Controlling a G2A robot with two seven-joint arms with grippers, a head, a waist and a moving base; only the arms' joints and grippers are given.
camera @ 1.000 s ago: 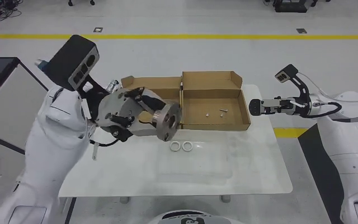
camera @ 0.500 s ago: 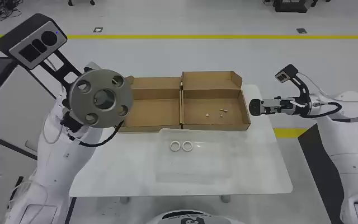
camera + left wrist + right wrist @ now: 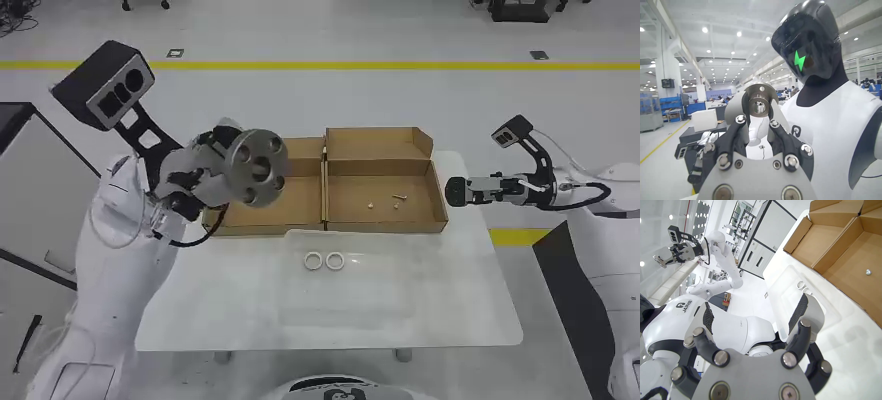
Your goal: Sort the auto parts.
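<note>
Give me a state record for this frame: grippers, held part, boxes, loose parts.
left gripper: shut on metal flanged hub, held raised over the left box's outer end
right gripper: open, empty, at the table edge beside the right box
left box: cardboard, no parts seen in its visible part
right box: cardboard, three small fasteners on its floor
white rings: two, side by side in clear tray in front of the boxes
status: hub not yet placed
</note>
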